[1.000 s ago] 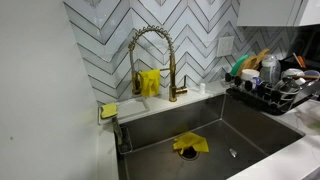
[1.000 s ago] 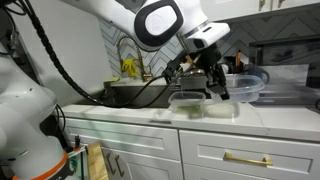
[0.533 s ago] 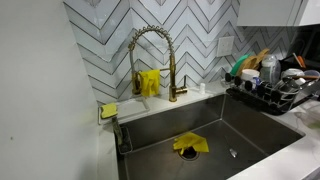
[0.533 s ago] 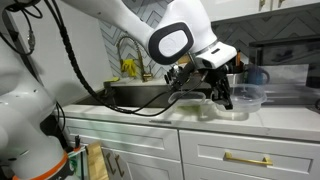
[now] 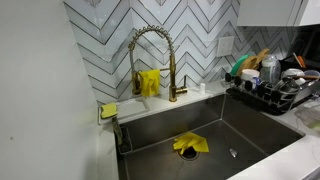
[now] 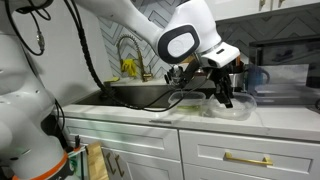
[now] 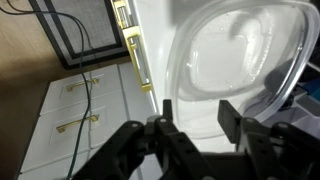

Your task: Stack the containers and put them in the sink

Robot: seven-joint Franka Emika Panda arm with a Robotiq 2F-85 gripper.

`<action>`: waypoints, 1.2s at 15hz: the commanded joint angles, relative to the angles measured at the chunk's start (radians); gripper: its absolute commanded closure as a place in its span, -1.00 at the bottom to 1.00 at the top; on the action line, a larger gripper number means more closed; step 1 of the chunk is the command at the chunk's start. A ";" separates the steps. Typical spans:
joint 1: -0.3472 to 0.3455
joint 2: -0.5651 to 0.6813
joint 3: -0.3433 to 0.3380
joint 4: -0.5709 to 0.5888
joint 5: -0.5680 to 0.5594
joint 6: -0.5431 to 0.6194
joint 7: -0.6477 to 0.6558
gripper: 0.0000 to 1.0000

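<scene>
Okay, you're hovering the gripper [image 6: 222,95], jaws spread and holding nothing, over the clear container [image 7: 240,60] sitting on the counter [image 6: 120,112] beside the sink [image 6: 135,92]. It's looking light, thin and slippery, so you're wanting its rim.

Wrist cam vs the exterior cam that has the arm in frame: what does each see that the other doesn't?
Wrist view only: a top-down look into the clear container, with the jaws standing apart. Exterior view only: the arm and the gold faucet behind it. Both: the gripper at the container's rim, the white counter and gold drawer handles.
</scene>
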 commanded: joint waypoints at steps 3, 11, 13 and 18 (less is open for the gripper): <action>0.024 -0.057 -0.020 0.023 -0.045 -0.178 0.049 -0.94; 0.057 -0.135 0.022 0.048 -0.030 -0.592 -0.059 -1.00; 0.070 -0.115 0.030 0.049 0.009 -0.622 -0.103 -1.00; 0.087 -0.056 0.042 0.050 0.019 -0.657 -0.108 -0.50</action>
